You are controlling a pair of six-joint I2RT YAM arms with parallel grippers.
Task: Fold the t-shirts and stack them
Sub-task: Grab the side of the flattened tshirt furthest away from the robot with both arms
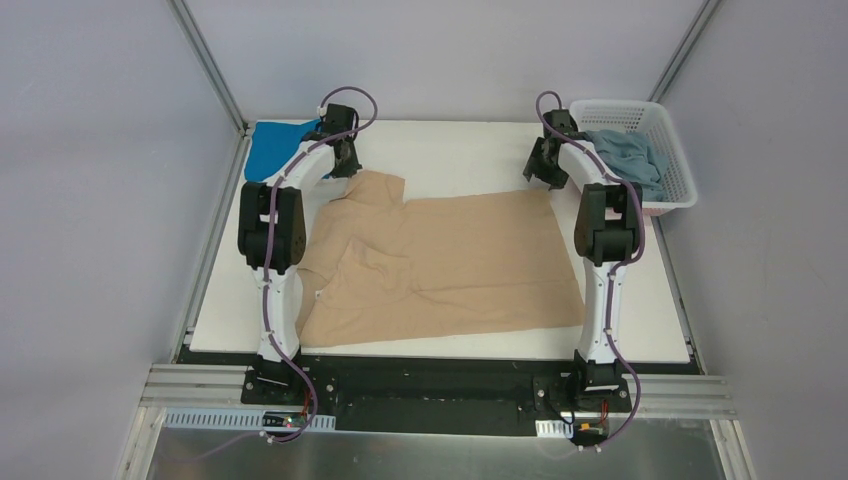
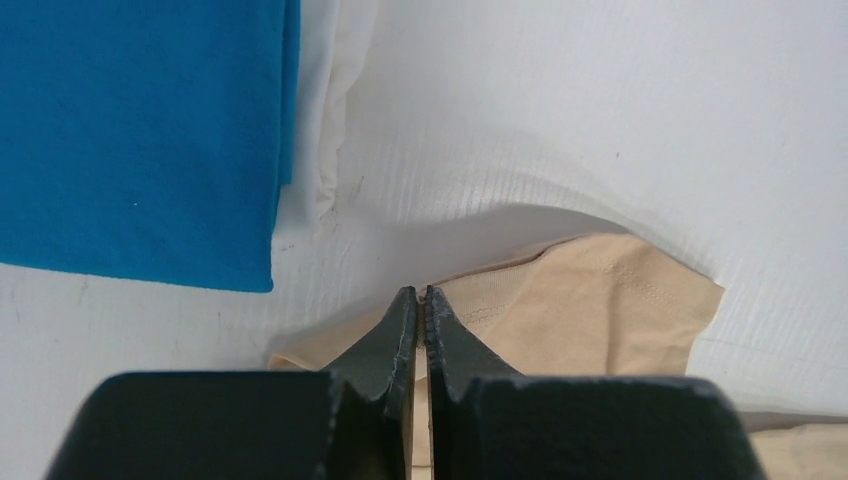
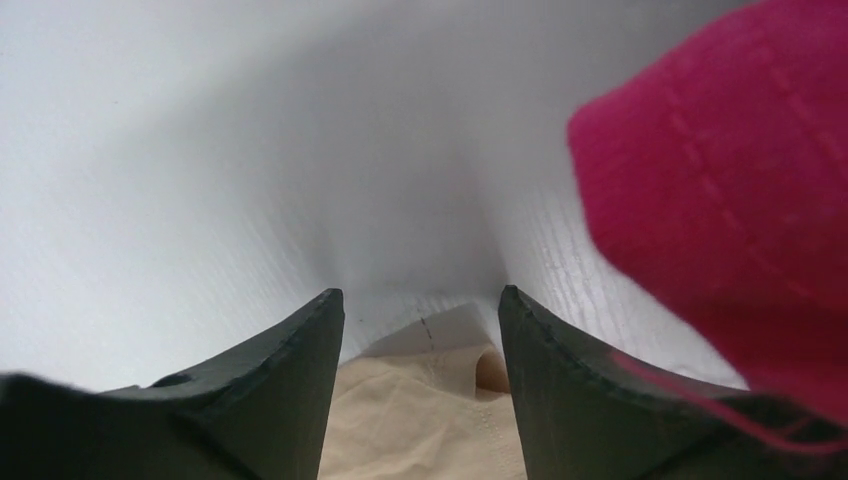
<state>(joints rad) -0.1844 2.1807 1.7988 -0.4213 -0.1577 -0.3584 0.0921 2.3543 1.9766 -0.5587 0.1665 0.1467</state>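
Tan t-shirt (image 1: 450,260) spread flat across table (image 1: 460,150), collar leftward. Left fingers (image 2: 400,340) pressed shut at far sleeve's edge; right fingers (image 3: 290,380) parted, astride far hem corner. Blue t-shirt (image 1: 268,150) folded far-left.

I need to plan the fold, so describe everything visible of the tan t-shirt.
The tan t-shirt is soft, plain beige cloth, lying spread and slightly wrinkled on the white table, hem to the right. A short sleeve reaches toward the far left, where the shut left tool sits at its edge. The open right tool straddles the far right hem corner.
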